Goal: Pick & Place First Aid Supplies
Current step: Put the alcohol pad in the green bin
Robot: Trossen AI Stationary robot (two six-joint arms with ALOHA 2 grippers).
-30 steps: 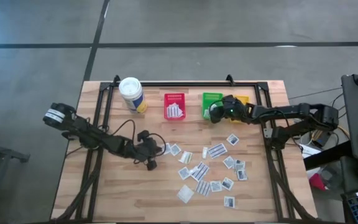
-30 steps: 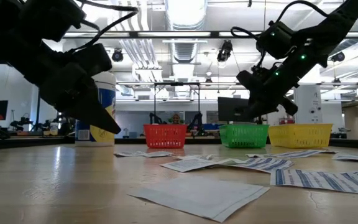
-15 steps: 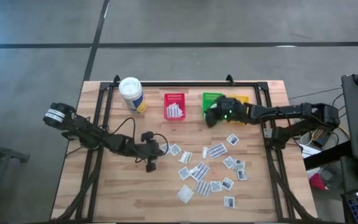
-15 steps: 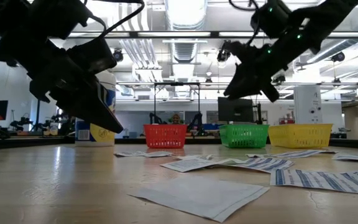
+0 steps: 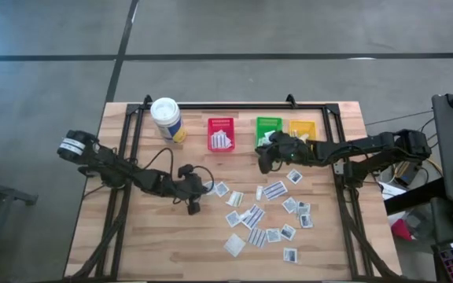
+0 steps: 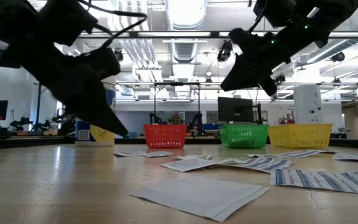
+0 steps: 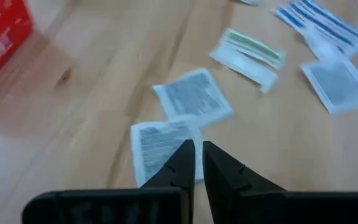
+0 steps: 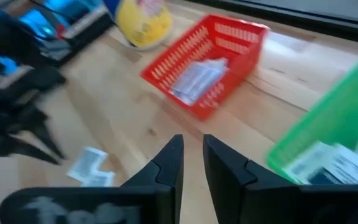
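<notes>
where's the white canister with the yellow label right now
In the high view the white canister stands at the table's far left corner, just left of the red bin.

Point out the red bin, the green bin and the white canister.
red bin [image 5: 221,134]: high view, on the packets' edge wall.
green bin [image 5: 268,123]: high view, on its rim.
white canister [image 5: 164,109]: high view, on its lid.
</notes>
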